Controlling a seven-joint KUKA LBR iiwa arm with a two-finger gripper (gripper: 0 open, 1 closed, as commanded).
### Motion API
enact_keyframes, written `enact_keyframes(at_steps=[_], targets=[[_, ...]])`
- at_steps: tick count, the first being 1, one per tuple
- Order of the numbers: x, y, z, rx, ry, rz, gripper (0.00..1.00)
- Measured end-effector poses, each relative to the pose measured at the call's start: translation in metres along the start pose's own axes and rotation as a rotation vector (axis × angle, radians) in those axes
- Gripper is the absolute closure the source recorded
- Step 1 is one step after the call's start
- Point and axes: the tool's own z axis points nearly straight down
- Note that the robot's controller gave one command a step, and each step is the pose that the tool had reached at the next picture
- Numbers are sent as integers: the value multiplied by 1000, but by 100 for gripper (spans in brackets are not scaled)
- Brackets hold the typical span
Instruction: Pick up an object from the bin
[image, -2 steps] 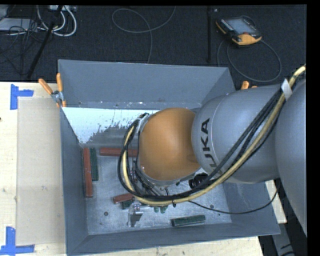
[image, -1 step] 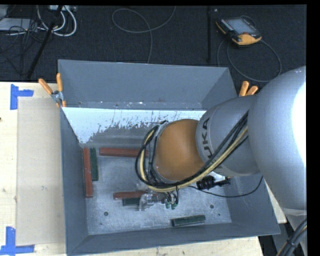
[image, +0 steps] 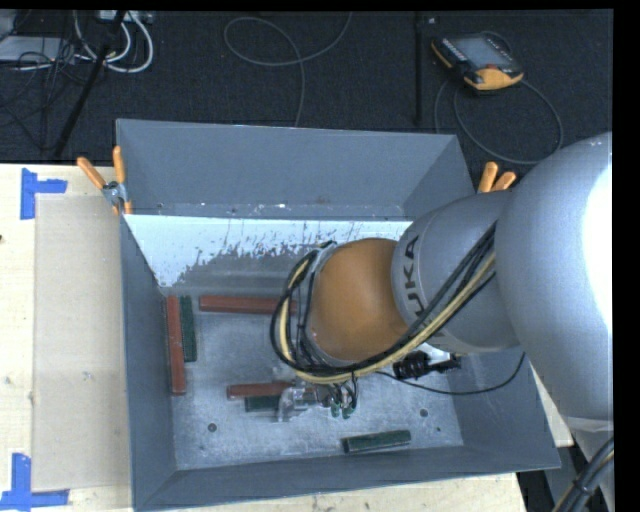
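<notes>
1. Gripper (image: 318, 400) is down at the floor of the bin (image: 280, 170), middle-front, below the orange cover (image: 355, 300) on the wrist. Its working end is a small tangle of metal and dark parts, half under the cover. Released or clenched: cannot tell.
2. Black and yellow cables (image: 288, 325) loop round the cover's left side and hide the floor behind them.
3. Arm (image: 560, 290) covers the bin's right side, so the floor and right wall beneath it are hidden.
4. Nearest the gripper is the low brown bar (image: 255, 391), lying left to right. The short green bar (image: 262, 404) lies just in front of it, touching or nearly so. The right ends of both run up to the gripper and are lost there. Whether either is grasped or even touched, cannot tell.
5. Brown bars: three.
   - The low one noted above.
   - Far brown bar (image: 238, 303), lying left to right near the back slope, right end cut off by the cables.
   - Left brown bar (image: 177, 345), running front to back along the foot of the left wall.
6. Dark green bars: three.
   - The short one noted above.
   - Thin green bar (image: 188, 338), pressed against the left brown bar's right side.
   - Lone green bar (image: 377, 441), near the front wall, right of the gripper, apart from the others and seen whole.
7. Six bars in sight, all lying flat on the floor.
</notes>
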Motion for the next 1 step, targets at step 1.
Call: enact_keyframes(at_steps=[1], targets=[[6, 6, -193, 10, 23, 65, 100]])
